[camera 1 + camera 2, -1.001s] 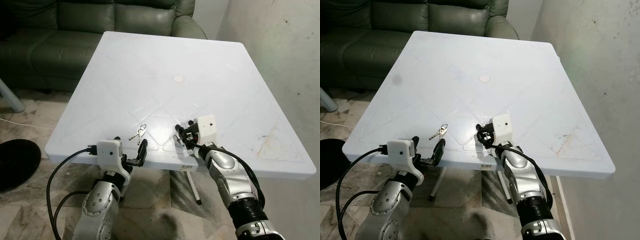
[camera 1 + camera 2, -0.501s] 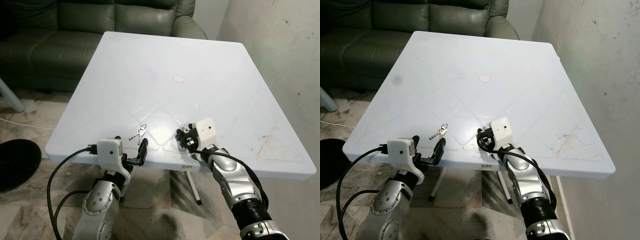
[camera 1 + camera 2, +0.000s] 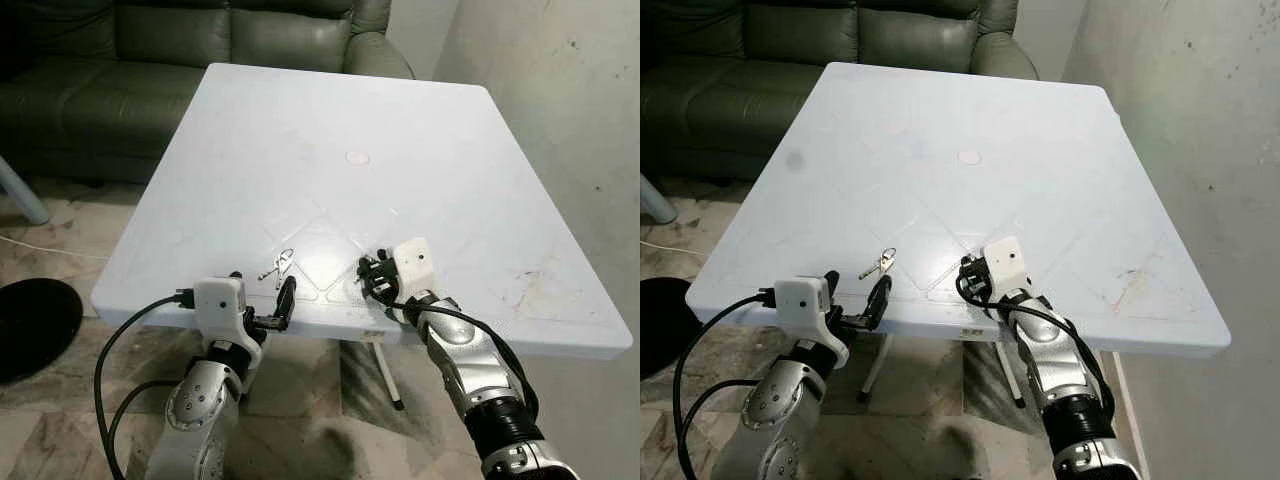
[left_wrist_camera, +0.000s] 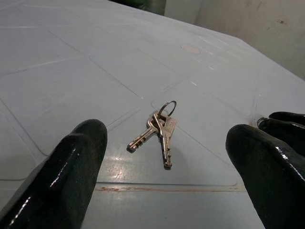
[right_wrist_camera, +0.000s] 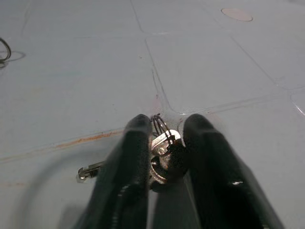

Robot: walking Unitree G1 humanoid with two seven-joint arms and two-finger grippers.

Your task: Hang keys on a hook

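A: Where are the keys right now?

B: There are two bunches. One set of keys [image 4: 158, 131] lies loose on the white desk [image 3: 330, 110] near its front edge, two keys on a ring, just ahead of the left end effector [image 3: 285, 300]. The other bunch of keys [image 5: 163, 143] is pinched between the fingers [image 5: 131, 157] of the right end effector [image 3: 370, 280].

A: So the right one is clenched?

B: Yes, closed tight on that bunch (the ring sticks up between the two black fingers, and a key tip pokes out to one side). It sits low over the desk, close to the front edge, to the right of the loose keys.

A: And the left?

B: Released, fingers spread wide, holding nothing. It hovers at the desk's front edge, the loose keys lying between and beyond its fingertips, not touched.

A: Anything else around?

B: A dark green sofa [image 3: 150, 60] behind the desk and a tiled floor [image 3: 60, 270] below.
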